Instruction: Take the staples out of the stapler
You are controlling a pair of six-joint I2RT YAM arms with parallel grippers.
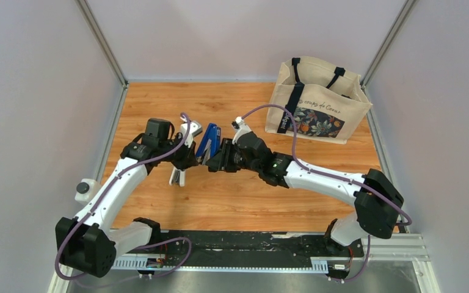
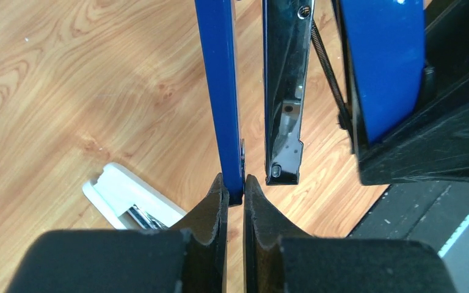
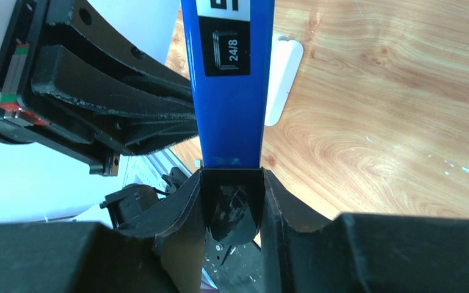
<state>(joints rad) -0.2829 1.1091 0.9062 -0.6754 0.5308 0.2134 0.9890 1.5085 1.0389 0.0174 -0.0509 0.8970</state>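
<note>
Now: slim dark-blue metal stapler is held above wooden table, opened out. Left gripper pinches thin cover edge; right gripper clamps body end. Risk: shallow fingertip hold slips, cover springs shut.

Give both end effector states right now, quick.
Left end effector: closed, pinching a thin blue part of the opened slim dark-blue desk stapler.
Right end effector: closed on the same stapler's end.
</note>
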